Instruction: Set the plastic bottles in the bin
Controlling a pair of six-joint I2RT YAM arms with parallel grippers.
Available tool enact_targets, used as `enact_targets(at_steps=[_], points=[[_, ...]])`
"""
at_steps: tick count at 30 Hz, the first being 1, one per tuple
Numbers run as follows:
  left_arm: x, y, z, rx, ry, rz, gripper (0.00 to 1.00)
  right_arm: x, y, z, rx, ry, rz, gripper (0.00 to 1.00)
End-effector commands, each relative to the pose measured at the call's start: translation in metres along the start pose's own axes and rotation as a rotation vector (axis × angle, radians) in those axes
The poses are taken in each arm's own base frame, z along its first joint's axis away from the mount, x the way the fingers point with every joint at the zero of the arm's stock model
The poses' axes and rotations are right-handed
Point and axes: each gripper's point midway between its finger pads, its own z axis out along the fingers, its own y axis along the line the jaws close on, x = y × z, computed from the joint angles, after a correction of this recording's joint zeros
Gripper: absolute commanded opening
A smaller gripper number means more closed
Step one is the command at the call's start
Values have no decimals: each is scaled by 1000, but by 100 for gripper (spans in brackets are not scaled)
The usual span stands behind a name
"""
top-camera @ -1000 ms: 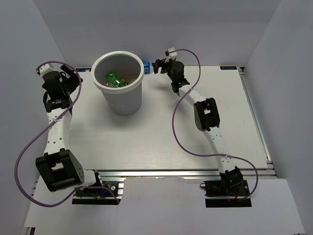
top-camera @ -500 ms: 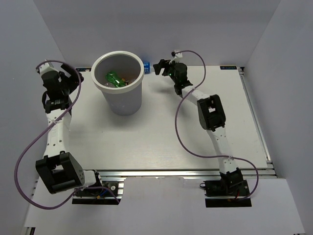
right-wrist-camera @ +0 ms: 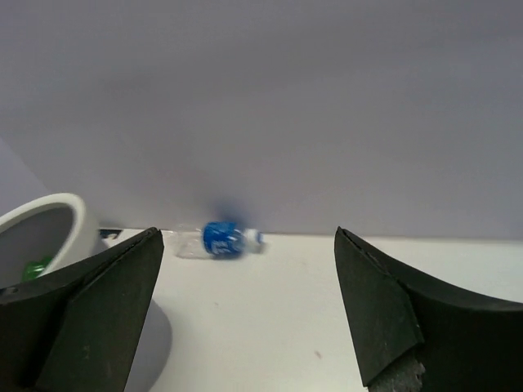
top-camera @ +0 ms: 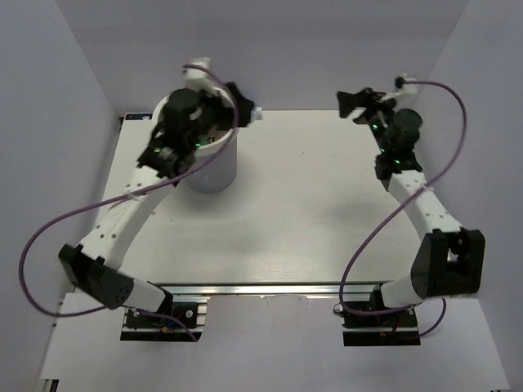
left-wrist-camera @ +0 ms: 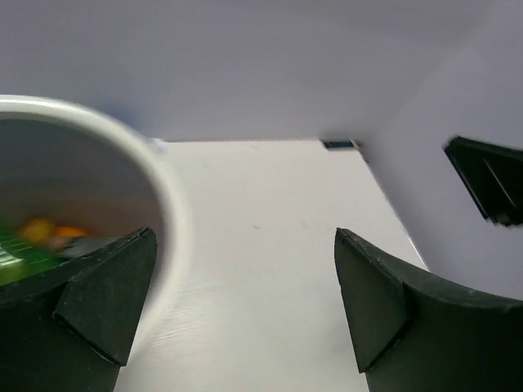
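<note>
The bin is a white bucket at the back left of the table. My left arm reaches across its top. The left gripper is open and empty just past the bin's right rim. A green bottle and an orange bottle lie inside the bin. A clear bottle with a blue label lies on its side against the back wall, right of the bin; from above only its white cap shows. My right gripper hangs open and empty well to the right of that bottle.
White walls close in the table at the back and on both sides. In the left wrist view my right gripper shows as a dark shape at the far right. Purple cables loop off both arms.
My left arm has swung from the table's left side across the bin's top. My right arm has drawn back to the right, away from the blue-label bottle. Both grippers stayed open.
</note>
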Motion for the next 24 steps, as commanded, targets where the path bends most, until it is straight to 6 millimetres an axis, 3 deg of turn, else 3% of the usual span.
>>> enact_targets(at_steps=[1, 2, 3, 4, 5, 6, 7, 8, 9, 10, 12, 13, 14, 19, 20, 22, 23, 24], points=[[44, -53, 26, 52, 108, 116, 98, 39, -60, -46, 148, 160, 152, 89], [52, -67, 33, 76, 126, 119, 98, 36, -68, -55, 178, 163, 153, 89], [89, -83, 52, 101, 197, 134, 98, 24, -74, -65, 206, 140, 130, 89], [84, -96, 62, 109, 180, 128, 98, 31, -75, -73, 219, 159, 125, 89], [95, -101, 72, 106, 196, 130, 98, 26, -87, -81, 250, 147, 112, 89], [135, -104, 94, 91, 261, 139, 98, 17, -90, -88, 265, 127, 96, 89], [128, -113, 107, 86, 233, 121, 98, 20, -95, -94, 281, 139, 90, 89], [139, -113, 119, 71, 249, 112, 98, 17, -97, -98, 287, 139, 85, 89], [177, -106, 142, 34, 299, 102, 98, 14, -105, -102, 308, 136, 86, 89], [163, -104, 156, -14, 240, 88, 98, 17, -109, -105, 321, 148, 96, 89], [175, -96, 177, -79, 218, 63, 98, 19, -117, -110, 321, 158, 102, 89], [196, -86, 191, -121, 222, 68, 98, 20, -119, -111, 321, 164, 110, 89], [186, -81, 201, -155, 162, 43, 98, 23, -120, -110, 310, 175, 118, 89], [208, -45, 246, -149, 87, -141, 98, 26, -134, -106, 299, 201, 143, 89], [210, -27, 255, -161, 85, -164, 98, 31, -136, -104, 285, 221, 154, 89], [205, -11, 269, -177, 57, -213, 98, 27, -139, -100, 278, 223, 146, 89], [219, 14, 279, -219, 62, -235, 98, 31, -142, -99, 278, 235, 148, 89], [213, 21, 286, -224, 40, -256, 98, 29, -144, -97, 279, 237, 142, 89]])
